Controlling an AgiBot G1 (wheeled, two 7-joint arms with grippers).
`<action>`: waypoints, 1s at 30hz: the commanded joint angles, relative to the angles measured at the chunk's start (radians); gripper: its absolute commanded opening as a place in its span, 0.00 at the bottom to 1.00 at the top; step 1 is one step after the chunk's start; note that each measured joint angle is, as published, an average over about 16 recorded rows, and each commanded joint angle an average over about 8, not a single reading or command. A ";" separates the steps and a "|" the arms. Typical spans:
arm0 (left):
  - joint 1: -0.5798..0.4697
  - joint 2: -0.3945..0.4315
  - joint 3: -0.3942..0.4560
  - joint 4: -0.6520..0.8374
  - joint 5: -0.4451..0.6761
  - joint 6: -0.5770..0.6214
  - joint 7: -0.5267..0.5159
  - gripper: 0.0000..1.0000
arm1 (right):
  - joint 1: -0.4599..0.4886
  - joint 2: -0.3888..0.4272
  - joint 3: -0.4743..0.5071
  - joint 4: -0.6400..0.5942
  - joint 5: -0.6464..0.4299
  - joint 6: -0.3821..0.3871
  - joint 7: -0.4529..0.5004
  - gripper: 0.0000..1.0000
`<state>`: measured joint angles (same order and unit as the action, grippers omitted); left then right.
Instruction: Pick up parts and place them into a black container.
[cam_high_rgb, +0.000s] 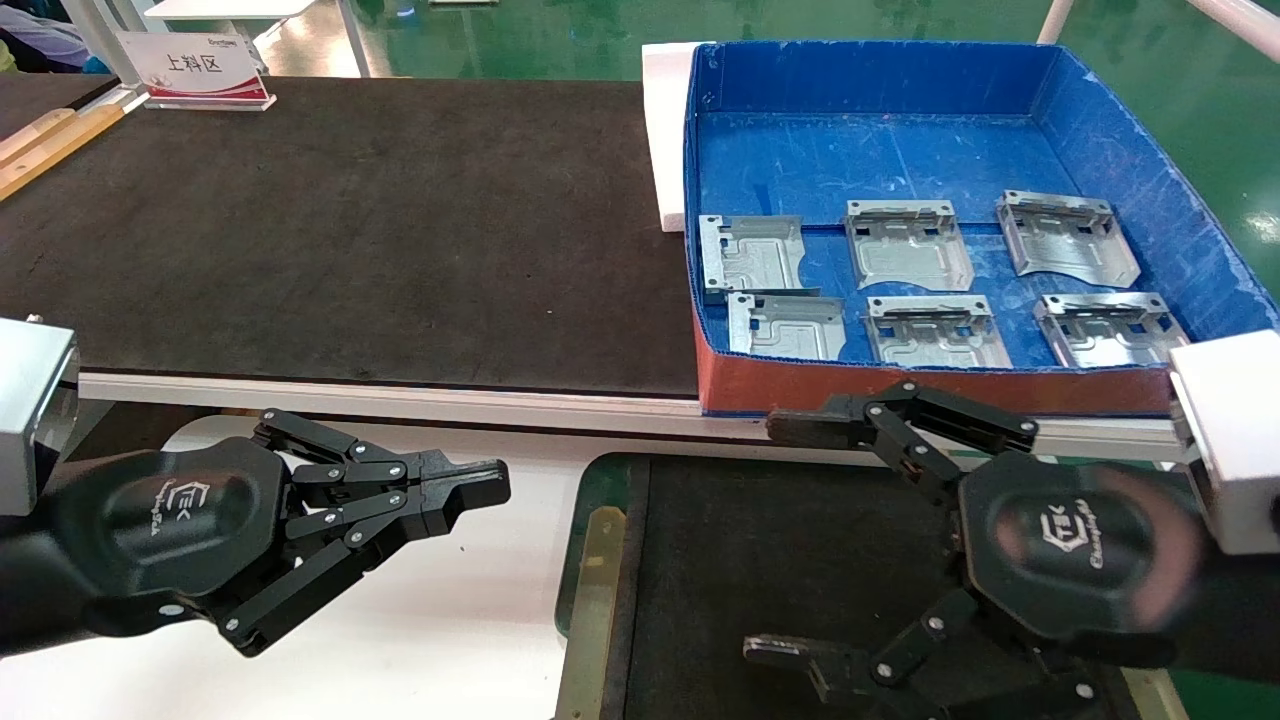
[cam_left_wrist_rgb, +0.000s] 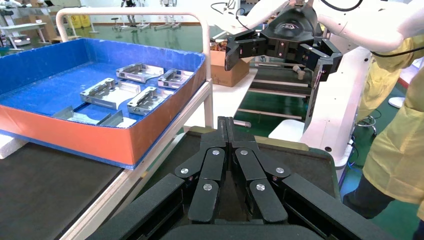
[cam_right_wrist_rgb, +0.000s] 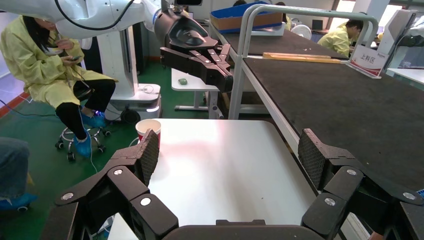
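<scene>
Desk (cam_high_rgb: 350, 230), upper frame: blue box (cam_high_rgb: 1100, 120) upper right holds six parts (cam_high_rgb: 908, 243). Black container (cam_high_rgb: 600, 560) bottom centre, bare. Right end effector (cam_high_rgb: 790, 535) wide open, empty; left end effector (cam_high_rgb: 495, 485) closed, empty. Step: pre-pick. Your next move: reach right end effector into box.

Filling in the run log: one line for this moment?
left gripper: shut, empty, low beside tray | right gripper: open, empty, over black container | six parts in blue box | none placed

Six parts (cam_high_rgb: 915, 290) in box (cam_high_rgb: 1100, 130) on table mat (cam_high_rgb: 350, 230), right; container (cam_high_rgb: 780, 560) before it
</scene>
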<state>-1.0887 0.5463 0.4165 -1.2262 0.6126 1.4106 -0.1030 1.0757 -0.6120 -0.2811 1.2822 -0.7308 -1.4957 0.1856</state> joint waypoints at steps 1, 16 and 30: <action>0.000 0.000 0.000 0.000 0.000 0.000 0.000 0.49 | 0.000 0.000 0.000 0.000 0.000 0.000 0.000 1.00; 0.000 0.000 0.000 0.000 0.000 0.000 0.000 1.00 | 0.045 -0.006 -0.004 -0.053 -0.042 0.004 -0.025 1.00; 0.000 0.000 0.000 0.000 0.000 0.000 0.000 1.00 | 0.273 -0.109 -0.052 -0.483 -0.205 0.010 -0.176 1.00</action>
<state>-1.0887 0.5463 0.4165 -1.2262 0.6126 1.4106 -0.1030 1.3526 -0.7223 -0.3340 0.7950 -0.9348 -1.4829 0.0100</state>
